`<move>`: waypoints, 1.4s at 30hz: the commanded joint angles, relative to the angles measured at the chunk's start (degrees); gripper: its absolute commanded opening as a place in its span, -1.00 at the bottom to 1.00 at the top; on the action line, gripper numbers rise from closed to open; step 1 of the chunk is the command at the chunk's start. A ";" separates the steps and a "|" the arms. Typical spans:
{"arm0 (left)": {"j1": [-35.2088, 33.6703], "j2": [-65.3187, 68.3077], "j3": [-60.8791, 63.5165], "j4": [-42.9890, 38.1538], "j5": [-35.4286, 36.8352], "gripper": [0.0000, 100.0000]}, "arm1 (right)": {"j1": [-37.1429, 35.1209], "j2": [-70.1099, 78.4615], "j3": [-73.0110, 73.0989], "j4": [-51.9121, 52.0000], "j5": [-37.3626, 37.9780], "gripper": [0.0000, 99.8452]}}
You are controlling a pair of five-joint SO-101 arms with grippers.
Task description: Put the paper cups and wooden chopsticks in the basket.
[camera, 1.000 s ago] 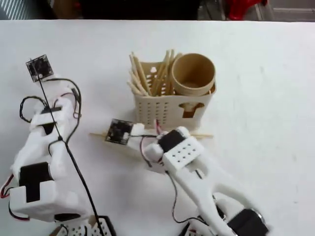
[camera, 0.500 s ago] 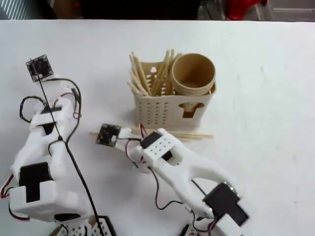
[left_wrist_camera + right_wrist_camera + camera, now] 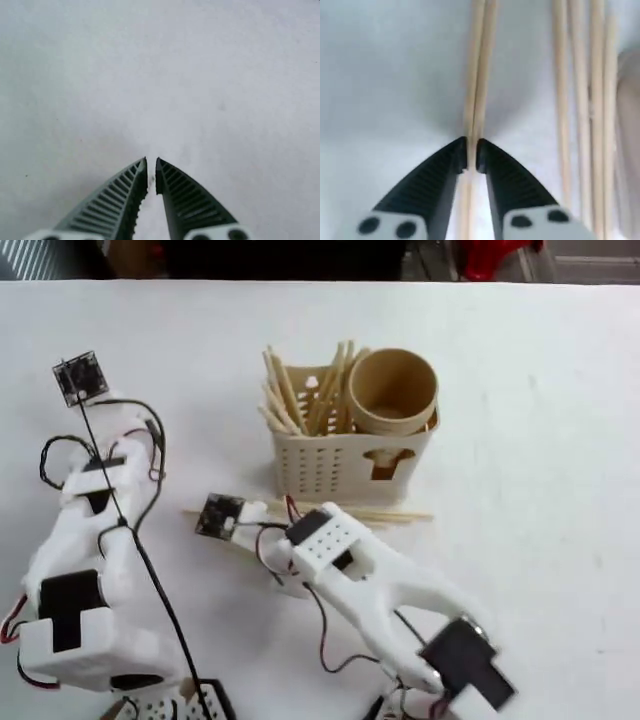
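Clamped between the dark ribbed fingers (image 3: 445, 180) of the right gripper (image 3: 471, 150): a pair of wooden chopsticks (image 3: 479, 75), flat on the white table (image 3: 520, 390) and pressed side by side. Parallel to the pair and near it, four loose chopsticks (image 3: 577, 100), also flat on the table. From overhead, the four loose ones in a thin line from 9 to 3 o'clock, just at the 6 o'clock side of the cream perforated basket (image 3: 345, 465), close to its front wall, contact impossible to tell. Basket upright, a little toward 12 o'clock from the table's centre. In its 3 o'clock half, a brown paper cup (image 3: 392, 390), upright, mouth open to the overhead camera; in its 9 o'clock half, a bundle of wooden chopsticks (image 3: 300, 390), standing on end and fanned toward 12 o'clock, tips above the rim. White right arm (image 3: 370, 580) stretched from the 5 o'clock edge toward 11 o'clock, wrist over the line of chopsticks. White left arm (image 3: 85, 530) folded at 8 o'clock, well apart from the basket, a black cable (image 3: 150, 580) trailing along it. Clenched, fingertips all but meeting, low over the white table: the left gripper (image 3: 151, 167).
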 commanded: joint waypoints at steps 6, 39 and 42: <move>1.10 -0.22 -3.25 -1.41 -0.62 -0.90 | 6.11 -32.31 2.02 8.84 -0.53 -0.97; 1.10 -0.22 -3.16 -1.32 -0.62 -0.90 | 3.47 3.91 3.43 -4.97 0.53 -0.65; 1.10 -0.22 -3.16 -1.32 -0.62 -0.90 | 3.03 1.80 3.60 -4.70 0.44 -0.65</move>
